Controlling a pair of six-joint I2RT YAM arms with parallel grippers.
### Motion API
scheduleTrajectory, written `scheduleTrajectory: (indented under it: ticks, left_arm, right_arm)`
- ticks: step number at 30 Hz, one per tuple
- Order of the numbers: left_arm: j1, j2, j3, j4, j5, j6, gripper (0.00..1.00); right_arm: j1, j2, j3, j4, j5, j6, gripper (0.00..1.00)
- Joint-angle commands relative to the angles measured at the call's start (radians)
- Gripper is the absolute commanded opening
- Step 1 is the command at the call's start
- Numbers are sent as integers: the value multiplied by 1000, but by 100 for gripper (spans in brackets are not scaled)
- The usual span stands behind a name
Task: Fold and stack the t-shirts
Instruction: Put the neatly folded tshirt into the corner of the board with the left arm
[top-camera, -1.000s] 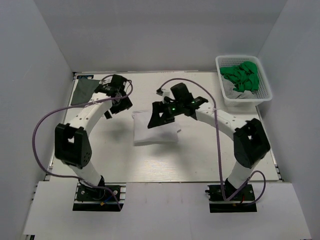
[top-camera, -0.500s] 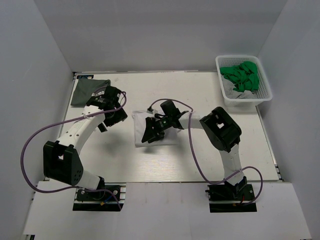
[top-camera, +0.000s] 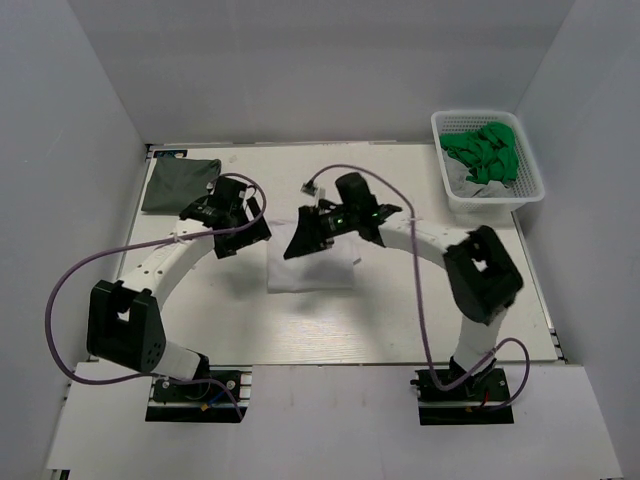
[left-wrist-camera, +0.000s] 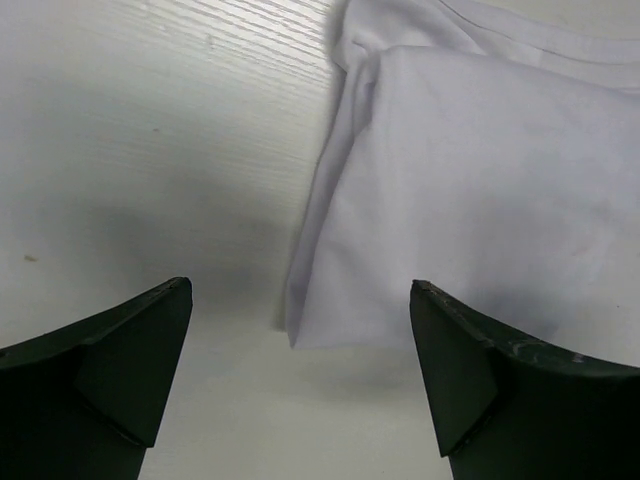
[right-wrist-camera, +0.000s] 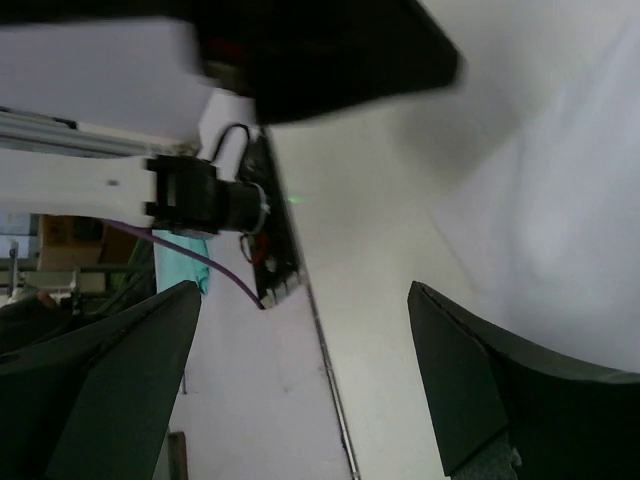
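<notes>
A white t-shirt (top-camera: 312, 270) lies folded in a rectangle at the table's middle. A dark grey-green t-shirt (top-camera: 180, 184) lies folded at the back left corner. My left gripper (top-camera: 250, 232) is open and empty just left of the white shirt's back left corner. In the left wrist view the left gripper (left-wrist-camera: 300, 292) hangs over the shirt's (left-wrist-camera: 480, 180) folded edge. My right gripper (top-camera: 300, 242) is open and empty, raised over the shirt's back edge. In the right wrist view the right gripper (right-wrist-camera: 303, 292) points past the shirt (right-wrist-camera: 560, 200) toward the table's near edge.
A white mesh basket (top-camera: 448, 198) holding green cloth (top-camera: 486, 153) stands at the back right. White walls close in the table on three sides. The left arm (right-wrist-camera: 190, 47) shows at the top of the right wrist view.
The right gripper dipped toward the white shirt's middle, then lifted back to its rear edge. The left gripper moved forward and right, up to the shirt's left corner.
</notes>
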Motion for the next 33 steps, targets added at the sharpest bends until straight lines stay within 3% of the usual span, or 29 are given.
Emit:
scheduleTrajectory:
  ticks: [1,8,15,23,28,33]
  left_arm:
    - [-8,18,-36,148,86,51,100]
    - [-69,163,-54,326,119,95,100]
    - [-115,309,-28,294,38,100,97]
    - [-192,392,-86,317,-16,58,86]
    - [-215,492,4,263,-100,16,83]
    - [-186,551,29,263,-73,-5,74]
  right_arm:
    - [-58,-177,0,53,-9,55,90]
    - [-164,-342,-56,-58,19,27,90]
    - [-235,-424,-112,-118,56,4,90]
    - [-285,-456,-135,-141,60,-11,90]
    - [-310,-467,-165,-132,47,0,90]
    - [-331,-496,-201,-140,44,-5,90]
